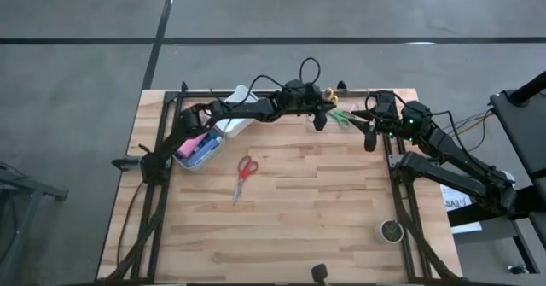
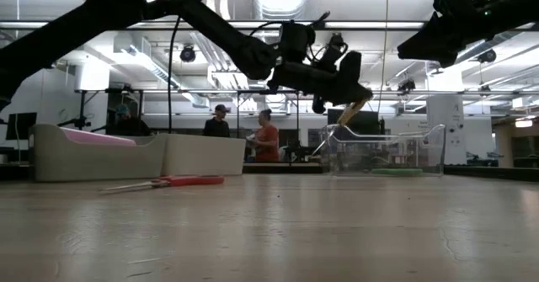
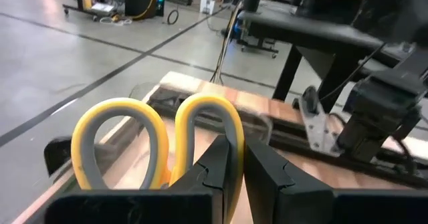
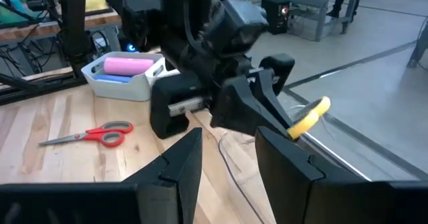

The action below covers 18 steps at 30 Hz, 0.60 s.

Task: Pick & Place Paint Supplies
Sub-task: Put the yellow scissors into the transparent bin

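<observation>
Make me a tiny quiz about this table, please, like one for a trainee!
1. True or false: the left gripper holds the yellow-handled scissors.
2. What lies loose on the bare wood? A) red-handled scissors B) a brush C) a cup
3. Which colour is the bottle in the white bin?

Key: 1 true; 2 A; 3 pink. The right gripper waits open nearby.
</observation>
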Tool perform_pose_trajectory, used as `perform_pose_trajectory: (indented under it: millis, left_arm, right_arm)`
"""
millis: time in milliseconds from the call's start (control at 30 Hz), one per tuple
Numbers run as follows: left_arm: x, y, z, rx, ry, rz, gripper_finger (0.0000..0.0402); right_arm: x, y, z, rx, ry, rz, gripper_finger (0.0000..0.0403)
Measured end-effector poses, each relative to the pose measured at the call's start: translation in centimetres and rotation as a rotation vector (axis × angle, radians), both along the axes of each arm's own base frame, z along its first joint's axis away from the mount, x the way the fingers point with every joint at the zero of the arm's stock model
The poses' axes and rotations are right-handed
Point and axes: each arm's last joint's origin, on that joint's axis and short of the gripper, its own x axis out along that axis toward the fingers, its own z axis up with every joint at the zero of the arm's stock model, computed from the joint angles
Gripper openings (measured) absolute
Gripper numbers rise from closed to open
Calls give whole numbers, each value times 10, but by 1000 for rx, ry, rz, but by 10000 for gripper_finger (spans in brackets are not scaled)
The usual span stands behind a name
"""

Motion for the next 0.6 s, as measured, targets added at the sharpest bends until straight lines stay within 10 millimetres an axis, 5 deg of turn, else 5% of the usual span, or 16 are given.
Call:
perform_pose_trajectory:
  millis: [600]
  left_arm:
    - [-1, 3, -5, -34, 22, 46, 60]
  right_arm:
    - [0, 0, 0, 0, 0, 0, 137]
